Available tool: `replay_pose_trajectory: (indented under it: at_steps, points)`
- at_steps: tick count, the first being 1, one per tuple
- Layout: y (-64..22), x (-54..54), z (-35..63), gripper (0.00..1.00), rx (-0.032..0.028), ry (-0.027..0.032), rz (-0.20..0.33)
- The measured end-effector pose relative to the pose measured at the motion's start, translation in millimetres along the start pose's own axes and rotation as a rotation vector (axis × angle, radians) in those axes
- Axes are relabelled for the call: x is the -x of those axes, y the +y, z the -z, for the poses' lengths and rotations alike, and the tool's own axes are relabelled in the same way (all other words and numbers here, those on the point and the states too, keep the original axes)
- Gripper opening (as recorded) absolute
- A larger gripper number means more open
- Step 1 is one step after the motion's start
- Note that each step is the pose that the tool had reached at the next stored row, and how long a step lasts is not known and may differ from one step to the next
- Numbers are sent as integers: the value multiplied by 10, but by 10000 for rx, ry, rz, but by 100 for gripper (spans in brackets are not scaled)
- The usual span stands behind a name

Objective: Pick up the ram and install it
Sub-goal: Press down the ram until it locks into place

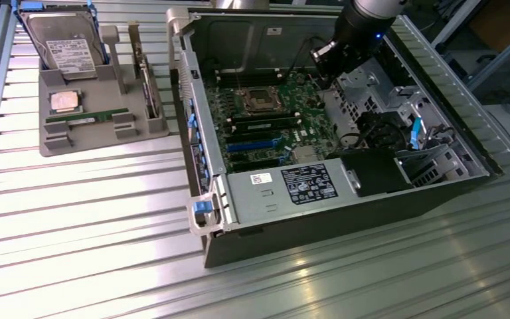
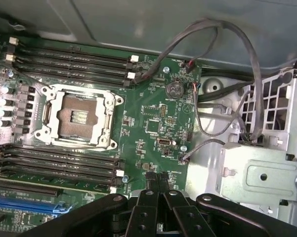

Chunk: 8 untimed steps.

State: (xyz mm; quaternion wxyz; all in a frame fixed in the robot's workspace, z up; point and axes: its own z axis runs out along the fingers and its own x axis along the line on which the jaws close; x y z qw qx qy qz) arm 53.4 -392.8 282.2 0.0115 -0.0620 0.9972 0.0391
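arm [image 1: 361, 23]: round, black and grey housing, small blue light low on its side | wrist block: black, boxy, above the computer case [image 1: 326, 219] | gripper [image 2: 157, 178]: matte black linked bars, round pivot pins, two slim fingers pressed together

An open case [image 1: 326, 219] sits mid-table [image 1: 78, 219]; at 10 o'clock a grey tray [image 1: 104, 133] holds 1 hard drive [image 1: 64, 43] and 1 processor [image 1: 64, 101].

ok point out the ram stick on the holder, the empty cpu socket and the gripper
ram [image 1: 98, 117], exterior view, middle of the green stick lying on the grey holder
cpu socket [image 2: 79, 115], wrist view, centre of its open contact area
gripper [image 2: 158, 181], wrist view, where its shut fingertips meet
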Motion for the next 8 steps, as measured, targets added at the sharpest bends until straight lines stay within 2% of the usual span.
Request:
replay_pose_trajectory:
  at_steps: [4, 8]
  points:
    - [0, 0, -1, 11, -16, -45, -586]
    - [0, 0, -2, 11, -18, -50, -647]
